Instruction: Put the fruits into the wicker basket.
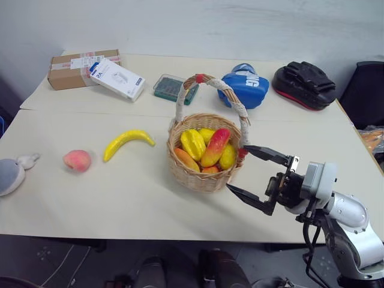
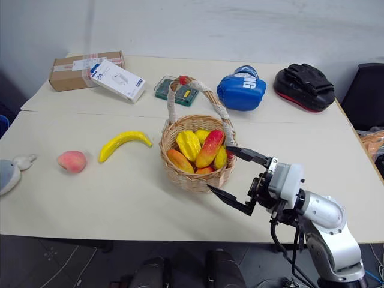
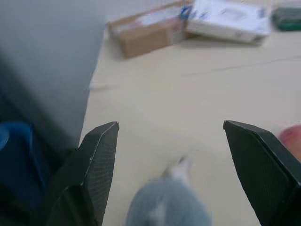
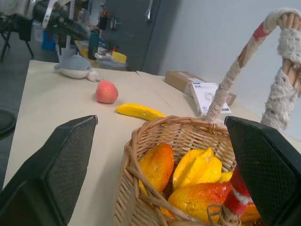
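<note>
Left-eye view, reading across the table [image 1: 120, 204] from my left. At the far left edge a grey-blue plush toy [image 1: 11, 174] is lying flat; it is not one of the fruits. Just beside it the peach [image 1: 77, 160] is sitting on the bare tabletop, and next along the banana [image 1: 127, 143] is lying on its side, curved, near the peach but apart from it. Both are outside the basket [image 1: 204, 174], which is standing upright mid-table, handle arching above, already carrying several yellow and red-orange fruits.

Left wrist view: my left gripper [image 3: 171, 155] is standing wide, nothing between its fingers, looking over the plush toy with the edge of the peach at one side. Cardboard box [image 3: 146, 35] lying beyond.

Right side: my right gripper [image 1: 259, 177] is hanging just beside the basket's near wall, jaws spread wide and empty, one finger up by the rim, the other about as high, nearer the front. I cannot tell whether it is touching the wicker.

Judgement: two fruits are waiting, so I am between picks, starting the reach for the peach. The next move is calling for shifting my left gripper off the plush toy, centring it over the peach, lowering, closing gently on that round shape, then carrying it rightward over the rim while clearing the handle.
</note>
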`<action>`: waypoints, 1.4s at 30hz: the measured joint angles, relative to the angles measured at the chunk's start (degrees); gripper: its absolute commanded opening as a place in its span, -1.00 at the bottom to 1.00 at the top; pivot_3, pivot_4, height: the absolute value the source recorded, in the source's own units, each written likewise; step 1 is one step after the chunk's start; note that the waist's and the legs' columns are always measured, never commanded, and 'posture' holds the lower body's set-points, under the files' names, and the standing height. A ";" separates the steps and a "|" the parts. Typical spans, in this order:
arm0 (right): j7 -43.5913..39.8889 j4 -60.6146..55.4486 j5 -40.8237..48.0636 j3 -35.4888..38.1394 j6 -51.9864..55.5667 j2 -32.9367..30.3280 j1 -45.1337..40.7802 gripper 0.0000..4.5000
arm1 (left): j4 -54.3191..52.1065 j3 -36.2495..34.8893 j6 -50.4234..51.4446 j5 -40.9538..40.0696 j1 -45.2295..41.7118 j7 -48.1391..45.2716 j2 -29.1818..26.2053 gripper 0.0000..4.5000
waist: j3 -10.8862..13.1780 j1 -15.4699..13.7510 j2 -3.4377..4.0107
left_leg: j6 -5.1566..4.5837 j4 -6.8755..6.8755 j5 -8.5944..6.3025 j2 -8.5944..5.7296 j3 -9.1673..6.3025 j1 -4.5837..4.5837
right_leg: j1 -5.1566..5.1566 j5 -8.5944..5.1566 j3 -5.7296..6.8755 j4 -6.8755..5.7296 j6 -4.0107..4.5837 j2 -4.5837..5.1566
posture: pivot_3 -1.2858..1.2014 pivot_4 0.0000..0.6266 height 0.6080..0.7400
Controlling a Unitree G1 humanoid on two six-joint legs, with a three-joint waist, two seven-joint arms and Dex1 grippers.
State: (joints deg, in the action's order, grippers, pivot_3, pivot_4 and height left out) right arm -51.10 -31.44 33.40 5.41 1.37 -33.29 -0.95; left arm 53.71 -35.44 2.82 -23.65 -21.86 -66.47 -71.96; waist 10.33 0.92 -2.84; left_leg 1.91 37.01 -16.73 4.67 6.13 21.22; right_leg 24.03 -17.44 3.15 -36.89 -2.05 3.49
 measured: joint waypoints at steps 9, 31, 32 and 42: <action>-1.54 -0.81 -0.55 -3.34 1.57 0.04 -4.45 1.00 | -9.95 17.18 -2.23 4.75 -0.60 -13.39 8.83 0.98 | 0.26 0.69 0.55 | 0.01 0.17 -0.11 0.07 0.84 0.20 | 0.54 0.00 -0.16 -0.29 -0.06 -0.62 | 0.03 -0.52 1.00; 2.06 -2.47 -1.92 -2.66 2.75 -0.02 -1.59 1.00 | 10.24 25.30 -12.26 16.37 -14.24 -3.96 14.58 0.21 | 0.19 0.76 0.36 | 0.11 0.23 -0.12 0.13 1.01 -0.01 | 0.60 0.00 -0.32 -0.53 -0.05 -0.84 | 0.03 -0.52 1.00; 2.06 -2.46 -1.96 -2.64 2.73 -0.02 -1.44 1.00 | 10.01 24.95 -11.97 16.07 -13.73 -5.14 14.20 0.20 | 0.19 0.76 0.36 | 0.11 0.22 -0.12 0.13 1.01 -0.01 | 0.60 0.00 -0.32 -0.53 -0.05 -0.84 | 0.03 -0.52 1.00; 5.14 1.11 -3.32 8.01 2.16 -0.63 2.14 1.00 | -39.66 23.05 22.64 -5.67 -7.35 -17.04 16.28 0.20 | 0.22 -0.68 0.39 | 0.02 0.30 -0.12 -0.02 0.87 -0.02 | 0.44 0.03 -0.93 -0.52 -0.12 -0.81 | 0.03 -0.52 1.00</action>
State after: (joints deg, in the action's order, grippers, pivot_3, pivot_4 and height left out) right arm -45.96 -30.33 30.08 13.43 3.53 -33.92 1.19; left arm 14.05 -12.39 25.46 -29.32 -29.21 -83.51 -55.68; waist 10.55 0.24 -2.45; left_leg 1.93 37.31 -16.84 4.65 6.99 21.20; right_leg 24.47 -17.41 2.23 -37.41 -2.17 2.67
